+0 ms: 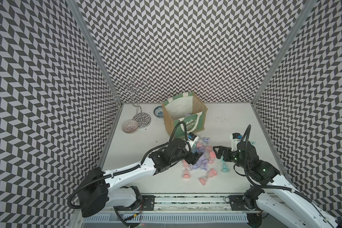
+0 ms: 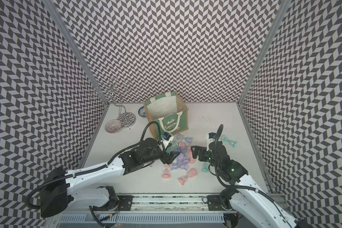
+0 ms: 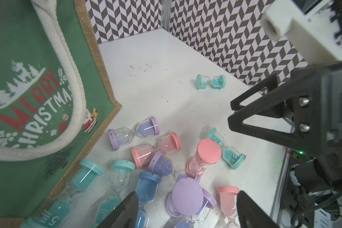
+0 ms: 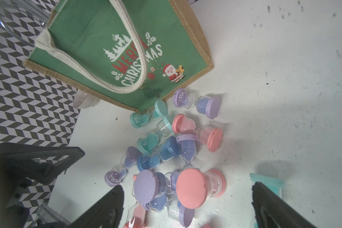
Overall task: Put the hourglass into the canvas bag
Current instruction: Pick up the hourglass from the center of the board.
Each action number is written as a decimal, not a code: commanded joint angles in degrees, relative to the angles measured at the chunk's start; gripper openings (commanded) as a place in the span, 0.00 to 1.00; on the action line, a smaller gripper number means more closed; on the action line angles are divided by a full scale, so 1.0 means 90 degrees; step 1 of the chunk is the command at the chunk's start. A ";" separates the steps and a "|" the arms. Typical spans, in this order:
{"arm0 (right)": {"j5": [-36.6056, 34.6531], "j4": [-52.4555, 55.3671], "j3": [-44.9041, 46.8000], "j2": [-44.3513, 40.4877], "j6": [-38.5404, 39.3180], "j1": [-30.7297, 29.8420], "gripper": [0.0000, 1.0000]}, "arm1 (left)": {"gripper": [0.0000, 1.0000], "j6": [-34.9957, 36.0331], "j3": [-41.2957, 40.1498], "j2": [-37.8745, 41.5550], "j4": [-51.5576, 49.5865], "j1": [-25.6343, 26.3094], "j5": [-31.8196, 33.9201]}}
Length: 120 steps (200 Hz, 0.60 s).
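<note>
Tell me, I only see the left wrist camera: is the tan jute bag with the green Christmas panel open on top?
Observer: Yes. In both top views the tan jute canvas bag stands upright with its mouth open.
Operator: Anything beside it?
Observer: A small blue-patterned dish sits on its left-arm side, partly hidden.
Operator: Further out?
Observer: A chrome wire stand, with a ribbed pinkish glass bowl next to it.

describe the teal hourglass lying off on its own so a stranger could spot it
Start at the green-fronted canvas bag at the back of the table; a pile of hourglasses lies before it. Right of that pile, beyond the right arm, the teal hourglass lies on its side, well apart from all the others.
</note>
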<state>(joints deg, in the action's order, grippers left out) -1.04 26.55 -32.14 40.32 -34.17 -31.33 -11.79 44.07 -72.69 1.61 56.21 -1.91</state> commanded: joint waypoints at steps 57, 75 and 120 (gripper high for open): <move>-0.0056 -0.0653 0.0276 -0.0203 -0.0109 0.0024 0.99 | 0.79 0.0202 -0.0454 -0.0799 0.0986 0.0276 0.0255; -0.0012 -0.0741 0.0325 -0.0205 -0.0137 0.0024 0.99 | 0.78 0.0212 -0.0456 -0.0981 0.1103 0.0313 0.0234; -0.0001 -0.0941 0.0419 -0.0234 -0.0149 0.0026 0.99 | 0.74 0.0302 -0.0439 -0.1482 0.1423 0.0394 0.0343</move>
<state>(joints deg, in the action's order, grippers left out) -0.67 22.35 -29.45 39.22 -34.81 -31.31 -10.00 40.27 -83.88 10.63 59.29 0.38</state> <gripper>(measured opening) 0.992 0.757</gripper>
